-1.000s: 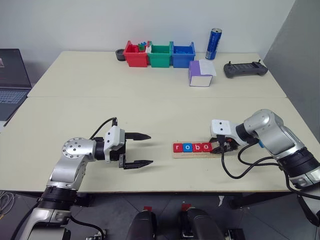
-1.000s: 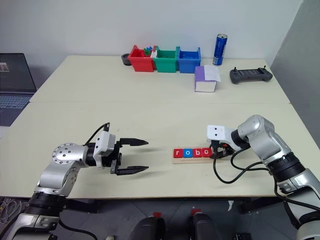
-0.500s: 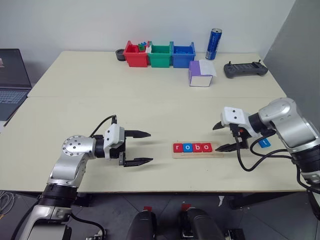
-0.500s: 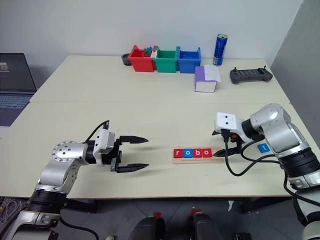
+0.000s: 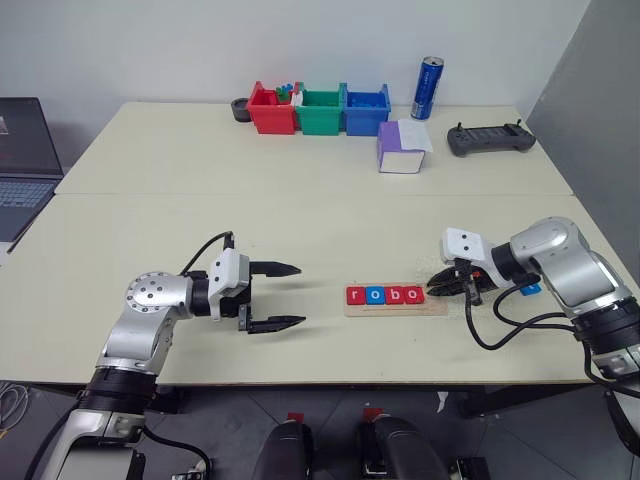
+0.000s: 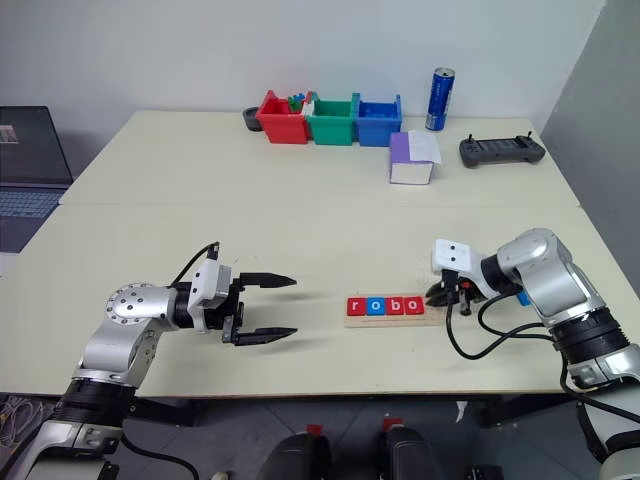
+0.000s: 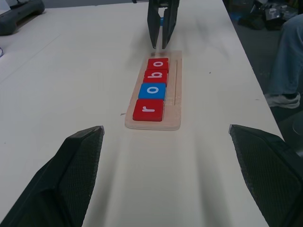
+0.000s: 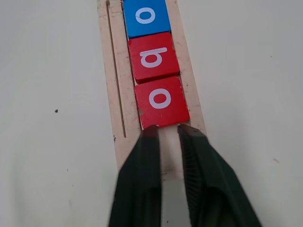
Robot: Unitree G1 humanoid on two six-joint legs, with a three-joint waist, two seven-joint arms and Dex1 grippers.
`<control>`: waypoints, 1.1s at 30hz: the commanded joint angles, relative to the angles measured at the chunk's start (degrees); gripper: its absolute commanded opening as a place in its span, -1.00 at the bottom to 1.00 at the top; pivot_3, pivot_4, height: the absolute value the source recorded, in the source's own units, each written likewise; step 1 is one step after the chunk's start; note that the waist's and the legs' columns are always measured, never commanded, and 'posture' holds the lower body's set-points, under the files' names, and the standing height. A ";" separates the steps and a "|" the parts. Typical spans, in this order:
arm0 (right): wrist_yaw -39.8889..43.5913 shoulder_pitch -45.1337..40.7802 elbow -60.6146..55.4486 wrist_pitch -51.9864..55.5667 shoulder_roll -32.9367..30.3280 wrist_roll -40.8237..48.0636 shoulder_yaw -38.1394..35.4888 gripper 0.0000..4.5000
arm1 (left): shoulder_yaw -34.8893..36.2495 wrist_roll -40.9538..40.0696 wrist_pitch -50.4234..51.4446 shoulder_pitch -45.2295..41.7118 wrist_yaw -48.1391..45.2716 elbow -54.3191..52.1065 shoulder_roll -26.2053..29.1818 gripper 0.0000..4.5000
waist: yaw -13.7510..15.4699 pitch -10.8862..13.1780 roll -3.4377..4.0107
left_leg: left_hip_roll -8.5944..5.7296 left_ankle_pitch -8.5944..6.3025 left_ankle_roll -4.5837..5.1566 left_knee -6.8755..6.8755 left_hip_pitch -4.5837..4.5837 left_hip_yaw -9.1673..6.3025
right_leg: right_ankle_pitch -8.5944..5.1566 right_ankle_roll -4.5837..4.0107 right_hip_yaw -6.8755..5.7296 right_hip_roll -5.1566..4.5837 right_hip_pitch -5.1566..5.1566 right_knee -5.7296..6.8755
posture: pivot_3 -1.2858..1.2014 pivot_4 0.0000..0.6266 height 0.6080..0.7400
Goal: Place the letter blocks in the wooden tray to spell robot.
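We've got four letter blocks sitting in the wooden tray [image 5: 396,306], reading r [image 7: 147,109], o [image 7: 152,90], b [image 7: 155,75], o [image 7: 158,64] — red, blue, red, red, packed edge to edge from the tray's left end, so the free slot is at its right end. Our right gripper [image 8: 165,135] has its two fingers drawn together w/ nothing between them, tips right at the edge of the last red o, over the bare tray end; from the angle we can't tell if they actually touch the tile. Closed tips like that make a blunt pusher, so we judge it's there to nudge the row snug leftward and square it up, not to pick anything. The fifth tile, the blue t block [image 5: 529,288], is only partly visible on the table behind the right forearm, well apart from the tray, so the word isn't finished. Our left gripper [image 5: 277,296] hangs wide apart and empty over the table, left of the tray and pointing toward it, prob. parked out of the way while the right arm works. Next we'd need the right gripper to go back for the t and drop it after the last o.
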 commanded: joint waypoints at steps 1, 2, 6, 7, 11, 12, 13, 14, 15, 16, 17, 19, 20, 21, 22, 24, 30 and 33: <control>-0.26 -1.17 0.04 -1.45 0.44 -0.46 -0.14 -0.99 | 0.79 -0.64 0.05 -0.42 -0.42 -1.88 0.90 1.00 | 0.00 0.00 0.00 | 0.00 0.00 0.00 0.00 0.00 0.00 | 0.00 0.00 0.00 0.00 0.00 0.00 | 0.03 -0.52 1.00; -0.32 -1.03 0.41 -1.76 0.59 -0.61 -0.04 -0.99 | 0.79 -0.69 0.25 -0.42 -0.33 -2.15 0.95 1.00 | -0.01 0.00 0.00 | 0.00 0.00 0.00 0.00 0.00 0.00 | 0.00 0.00 0.00 0.00 0.00 0.00 | 0.03 -0.52 1.00; -0.69 -1.02 2.10 -2.82 1.20 -1.41 0.25 -0.99 | 0.82 -0.69 0.52 -0.22 -0.10 -2.59 1.16 1.00 | 0.01 0.00 0.00 | 0.00 0.00 0.00 0.00 0.00 0.00 | 0.00 0.00 0.00 0.00 0.00 0.00 | 0.03 -0.52 1.00; -0.71 -1.15 2.39 -2.98 1.32 -1.58 0.36 -0.99 | 0.83 -0.65 0.46 -0.23 -0.10 -2.46 1.20 1.00 | 0.00 0.00 0.00 | 0.00 0.00 0.00 0.00 -0.01 0.00 | 0.00 0.00 0.00 0.00 0.00 0.00 | 0.03 -0.52 1.00; -0.78 -1.36 3.07 -3.34 1.63 -2.12 0.72 -0.99 | 0.88 -0.55 0.17 -0.25 -0.16 -2.04 1.30 1.00 | 0.00 0.00 0.00 | 0.00 0.00 0.00 0.00 0.00 0.00 | 0.00 0.00 0.00 0.00 0.00 0.00 | 0.03 -0.52 1.00; -0.84 -1.33 3.29 -3.47 1.72 -2.26 0.76 -0.99 | 0.93 -0.56 0.11 -0.13 -0.16 -2.09 1.34 1.00 | 0.00 0.00 0.00 | 0.00 0.00 0.00 0.00 0.00 0.00 | 0.00 0.00 0.00 0.00 0.00 0.00 | 0.03 -0.52 1.00; -0.90 -1.33 3.56 -3.62 1.82 -2.40 0.83 -0.99 | 0.96 -0.55 0.04 -0.09 -0.17 -2.05 1.37 1.00 | 0.00 0.00 0.00 | 0.00 0.00 0.00 0.00 0.00 0.00 | 0.00 0.00 0.00 0.00 0.00 0.00 | 0.03 -0.52 1.00; -0.96 -1.19 3.62 -3.73 1.89 -2.50 0.93 -0.99 | 1.00 -0.56 0.00 0.03 -0.17 -2.13 1.42 1.00 | 0.00 0.00 0.00 | 0.00 0.00 0.00 0.00 0.00 0.00 | 0.00 0.00 0.00 0.00 0.00 0.00 | 0.03 -0.52 1.00; -1.00 -1.03 3.58 -3.80 1.94 -2.58 1.02 -0.99 | 1.04 -0.56 -0.01 0.12 -0.16 -2.21 1.46 1.00 | 0.00 0.00 0.00 | 0.00 0.00 0.00 0.00 0.00 0.00 | 0.00 0.00 0.00 0.00 0.00 0.00 | 0.03 -0.52 1.00; -0.99 -0.87 3.44 -3.85 1.97 -2.64 1.11 -0.99 | 1.07 -0.57 0.00 0.19 -0.12 -2.29 1.49 1.00 | 0.00 0.00 0.00 | 0.00 0.00 0.00 0.00 0.00 0.00 | 0.00 0.00 0.00 0.00 0.00 0.00 | 0.03 -0.52 1.00; -1.01 -0.73 3.23 -3.85 2.08 -2.67 1.24 -0.99 | 1.09 -0.55 -0.02 0.19 -0.10 -2.28 1.52 1.00 | 0.00 0.00 0.00 | 0.00 0.00 0.00 0.00 0.00 0.00 | 0.00 0.00 0.00 0.00 0.00 0.00 | 0.03 -0.52 1.00; -1.08 -0.63 2.68 -3.56 2.31 -2.50 1.41 -0.99 | 1.11 -0.53 0.07 0.19 0.02 -2.43 1.57 1.00 | 0.00 0.00 0.00 | 0.00 0.00 0.00 0.00 0.00 0.00 | 0.00 0.00 0.00 0.00 0.00 0.00 | 0.03 -0.52 1.00; -1.09 -0.64 2.40 -3.41 2.39 -2.38 1.44 -0.99 | 1.10 -0.52 0.13 0.20 0.08 -2.54 1.59 1.00 | 0.00 0.00 0.00 | 0.00 0.00 0.00 0.00 0.00 0.00 | 0.00 0.00 0.00 0.00 0.00 0.00 | 0.03 -0.52 1.00; -1.09 -0.68 2.04 -3.16 2.49 -2.24 1.43 -0.99 | 1.06 -0.53 0.24 0.21 0.19 -2.74 1.58 1.00 | 0.00 0.00 0.00 | 0.00 0.00 0.00 0.00 0.00 0.00 | 0.00 0.00 0.00 0.00 0.00 0.00 | 0.03 -0.52 1.00; -1.10 -0.79 1.79 -2.91 2.64 -2.16 1.46 -0.99 | 1.02 -0.53 0.35 0.16 0.27 -2.83 1.57 1.00 | 0.00 0.00 0.00 | 0.00 0.00 0.00 0.00 0.00 0.00 | 0.00 0.00 0.00 0.00 0.00 0.00 | 0.03 -0.52 1.00; -1.18 -0.91 1.59 -2.76 2.80 -2.17 1.53 -0.99 | 0.94 -0.53 0.47 0.09 0.39 -2.95 1.57 1.00 | 0.00 0.00 0.00 | 0.00 0.00 0.00 0.00 0.00 0.00 | 0.00 0.00 0.00 0.00 0.00 0.00 | 0.03 -0.52 1.00; -1.56 -1.17 2.36 -3.45 1.78 -3.48 1.42 -0.99 | 0.89 -0.45 0.94 -0.19 0.66 -3.25 1.61 1.00 | 0.00 0.00 0.00 | 0.00 0.00 0.00 0.01 0.00 0.00 | 0.00 0.00 0.00 0.00 0.00 0.00 | 0.03 -0.52 1.00; -2.02 -1.93 2.74 -2.92 0.60 -3.81 0.21 -0.99 | 1.01 -0.45 1.19 -0.18 0.63 -3.44 1.73 1.00 | 0.01 0.00 0.00 | 0.00 0.00 0.00 0.00 0.00 0.00 | 0.00 0.00 0.00 0.00 0.00 0.00 | 0.03 -0.52 1.00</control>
